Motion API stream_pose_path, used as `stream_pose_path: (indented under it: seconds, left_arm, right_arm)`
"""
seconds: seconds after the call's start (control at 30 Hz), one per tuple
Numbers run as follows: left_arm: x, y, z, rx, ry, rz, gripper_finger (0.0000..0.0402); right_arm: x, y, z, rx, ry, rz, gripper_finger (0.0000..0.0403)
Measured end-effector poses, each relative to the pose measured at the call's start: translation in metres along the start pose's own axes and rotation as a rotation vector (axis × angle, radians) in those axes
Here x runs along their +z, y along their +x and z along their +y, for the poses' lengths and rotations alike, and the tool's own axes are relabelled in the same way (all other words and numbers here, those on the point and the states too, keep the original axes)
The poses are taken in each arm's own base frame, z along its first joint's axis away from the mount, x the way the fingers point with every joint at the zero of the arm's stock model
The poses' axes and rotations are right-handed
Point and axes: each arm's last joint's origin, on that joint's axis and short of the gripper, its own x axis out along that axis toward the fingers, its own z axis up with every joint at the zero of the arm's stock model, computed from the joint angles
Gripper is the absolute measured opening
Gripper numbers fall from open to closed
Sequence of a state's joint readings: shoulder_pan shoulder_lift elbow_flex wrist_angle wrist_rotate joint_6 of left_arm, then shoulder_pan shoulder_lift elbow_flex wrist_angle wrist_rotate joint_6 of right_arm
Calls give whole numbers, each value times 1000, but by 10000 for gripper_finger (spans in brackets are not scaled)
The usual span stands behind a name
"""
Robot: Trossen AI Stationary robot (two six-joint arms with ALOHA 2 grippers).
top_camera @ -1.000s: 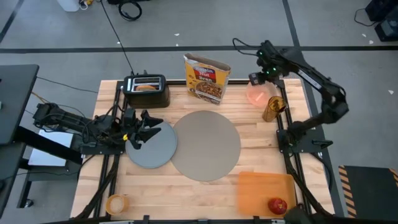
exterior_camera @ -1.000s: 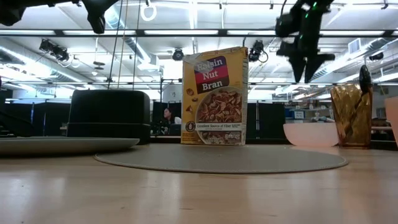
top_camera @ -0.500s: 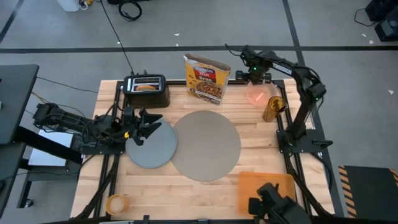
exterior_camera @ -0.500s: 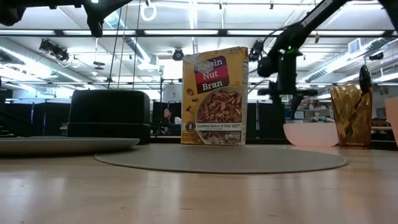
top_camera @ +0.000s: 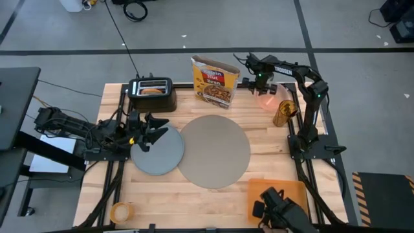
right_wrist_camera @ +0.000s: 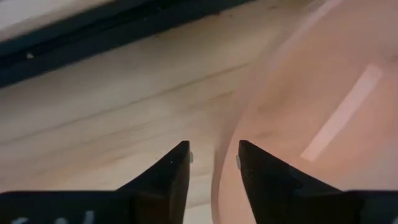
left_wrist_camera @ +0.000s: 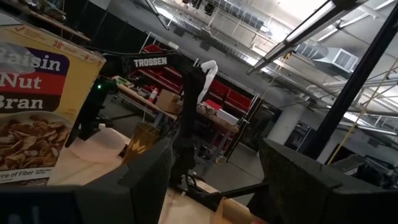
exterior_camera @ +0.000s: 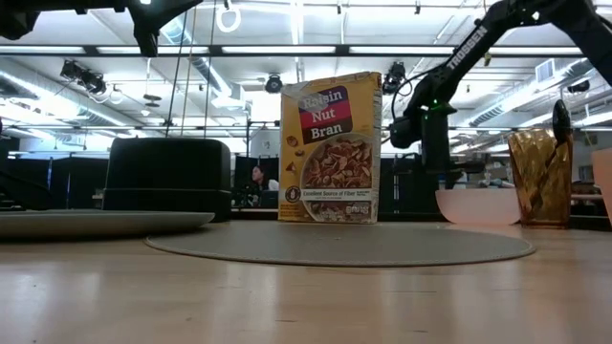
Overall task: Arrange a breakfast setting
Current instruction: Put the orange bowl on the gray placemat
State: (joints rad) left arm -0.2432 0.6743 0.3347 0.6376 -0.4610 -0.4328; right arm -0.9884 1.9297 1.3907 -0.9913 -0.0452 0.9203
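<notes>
The taupe mat (top_camera: 213, 150) lies mid-table, and the grey plate (top_camera: 157, 154) overlaps its left edge. A bagel (top_camera: 152, 90) sits in the black toaster (top_camera: 153, 96). The pink bowl (top_camera: 272, 101) stands at the far right. My right gripper (right_wrist_camera: 211, 158) points down at it, open. One finger is outside the bowl's left rim (right_wrist_camera: 219, 163) and one is over the inside. A metal spoon (exterior_camera: 559, 119) stands in an amber glass (top_camera: 284, 111). A roll of tan tape (top_camera: 121, 211) sits near left. My left gripper (top_camera: 145, 133) hovers open over the plate. The apple is hidden.
A cereal box (top_camera: 215, 81) stands upright at the far edge, just left of my right gripper. The flat orange board (top_camera: 275, 191) lies near right, and a dark shape (top_camera: 278, 208) covers its near end. Bare wood shows between the mat and the bowl.
My right gripper has sunk from high above the table's far right, drifted toward the left edge and rolled about its own axis. Its fingers now stand at the pink bowl's rim. A dark shape has come in over the orange board and covers the apple.
</notes>
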Motion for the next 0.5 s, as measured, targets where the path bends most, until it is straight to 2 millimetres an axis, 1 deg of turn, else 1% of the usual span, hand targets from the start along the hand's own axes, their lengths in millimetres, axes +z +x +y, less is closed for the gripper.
stream_pose_path:
  seconds: [0.1, 0.37, 0.5]
  left_arm:
    - [0, 0, 0, 0, 0, 0, 251]
    - [0, 0, 0, 0, 1, -1, 251]
    - [0, 0, 0, -1, 1, 0, 251]
  right_arm:
    - [1, 0, 1, 19, 2, 5, 112]
    - [1, -3, -2, 2, -37, 5, 21]
    - [-1, -14, -4, 24, -45, -27, 17]
